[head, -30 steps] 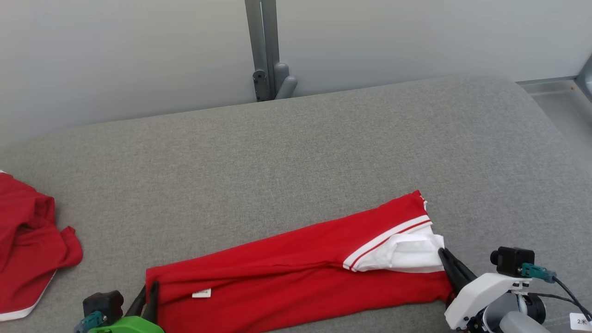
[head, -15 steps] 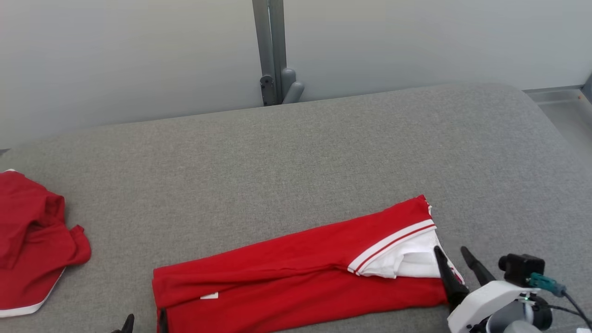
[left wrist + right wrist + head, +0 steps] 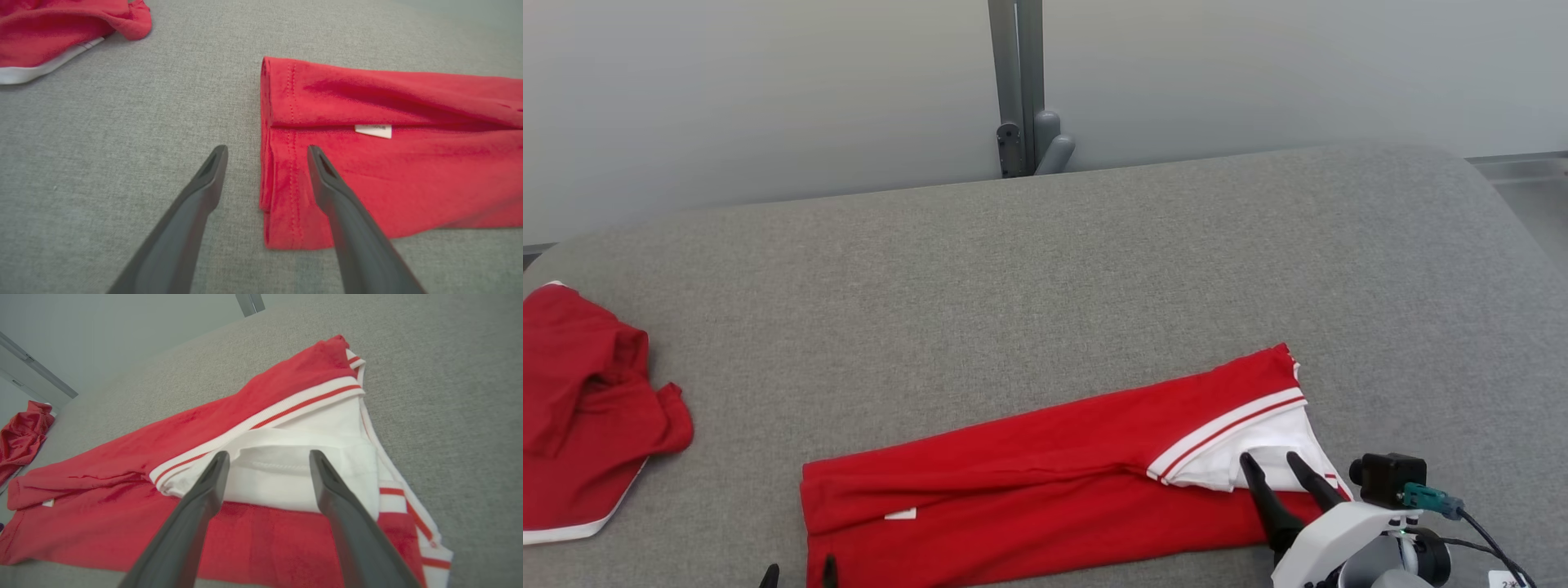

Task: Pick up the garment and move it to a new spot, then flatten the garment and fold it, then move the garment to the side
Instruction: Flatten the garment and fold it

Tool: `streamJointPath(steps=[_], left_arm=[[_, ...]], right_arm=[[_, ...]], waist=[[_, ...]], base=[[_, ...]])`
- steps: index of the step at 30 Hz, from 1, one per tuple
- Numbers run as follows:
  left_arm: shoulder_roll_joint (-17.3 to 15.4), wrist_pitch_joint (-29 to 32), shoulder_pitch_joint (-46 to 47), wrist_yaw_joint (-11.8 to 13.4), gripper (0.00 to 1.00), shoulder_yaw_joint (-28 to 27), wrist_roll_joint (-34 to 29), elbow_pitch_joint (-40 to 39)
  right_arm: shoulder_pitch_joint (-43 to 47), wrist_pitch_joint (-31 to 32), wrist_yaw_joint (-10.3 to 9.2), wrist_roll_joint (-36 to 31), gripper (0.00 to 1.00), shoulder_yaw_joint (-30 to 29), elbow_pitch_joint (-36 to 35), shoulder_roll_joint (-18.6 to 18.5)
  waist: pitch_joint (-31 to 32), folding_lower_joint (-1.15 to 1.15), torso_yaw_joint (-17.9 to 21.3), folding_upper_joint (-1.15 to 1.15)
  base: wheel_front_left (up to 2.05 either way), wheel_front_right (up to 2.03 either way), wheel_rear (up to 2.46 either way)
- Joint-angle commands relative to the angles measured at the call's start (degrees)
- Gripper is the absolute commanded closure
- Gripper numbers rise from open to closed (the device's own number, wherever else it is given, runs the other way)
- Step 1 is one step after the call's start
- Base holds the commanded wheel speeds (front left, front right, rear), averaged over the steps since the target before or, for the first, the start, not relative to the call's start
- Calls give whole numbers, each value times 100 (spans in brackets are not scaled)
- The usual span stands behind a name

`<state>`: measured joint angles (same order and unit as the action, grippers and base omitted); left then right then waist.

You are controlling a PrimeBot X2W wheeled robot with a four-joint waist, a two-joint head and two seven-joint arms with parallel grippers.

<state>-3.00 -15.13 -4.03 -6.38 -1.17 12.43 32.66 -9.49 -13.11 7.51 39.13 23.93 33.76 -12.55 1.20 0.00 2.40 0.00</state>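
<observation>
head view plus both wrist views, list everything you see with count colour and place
folded garment: 1, red with white striped collar end, near edge of the surface, lying crosswise
label: 1, white, on the folded garment near its left end
crumpled garment: 1, red with white trim, far left of the surface
padded surface: 1, grey, under both garments
post: 1, grey metal, behind the surface
wall: 1, pale grey, at the back
left gripper: 1, dark fingers, open, straddling the folded garment's left end
right gripper: 1, dark fingers, open, at the white collar end
</observation>
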Motion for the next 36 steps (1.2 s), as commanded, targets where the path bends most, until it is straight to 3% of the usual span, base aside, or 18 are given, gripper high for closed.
streamJointPath(steps=[1, 9, 21, 36], left_arm=[[-6, 1, 65, -16, 0, -16, -41, 11], [6, 1, 115, -54, 0, 38, 96, 109], [5, 1, 134, -67, 0, 205, 326, 232], [5, 1, 40, -29, 0, 208, 437, 330]], right_arm=[[-42, 23, -5, 51, 0, -19, 26, 54], [-378, 44, -5, -610, 0, 62, 118, -214], [-589, 675, -5, -916, 0, 382, -115, -742], [-9, 908, -5, -598, 0, 533, -584, -669]], waist=[[-15, 0, -12, 0], [-59, 0, -49, 0], [-70, 0, -116, 0], [-90, 0, -183, 0]], base=[[0, 0, 0], [0, 0, 0], [0, 0, 0], [0, 0, 0]])
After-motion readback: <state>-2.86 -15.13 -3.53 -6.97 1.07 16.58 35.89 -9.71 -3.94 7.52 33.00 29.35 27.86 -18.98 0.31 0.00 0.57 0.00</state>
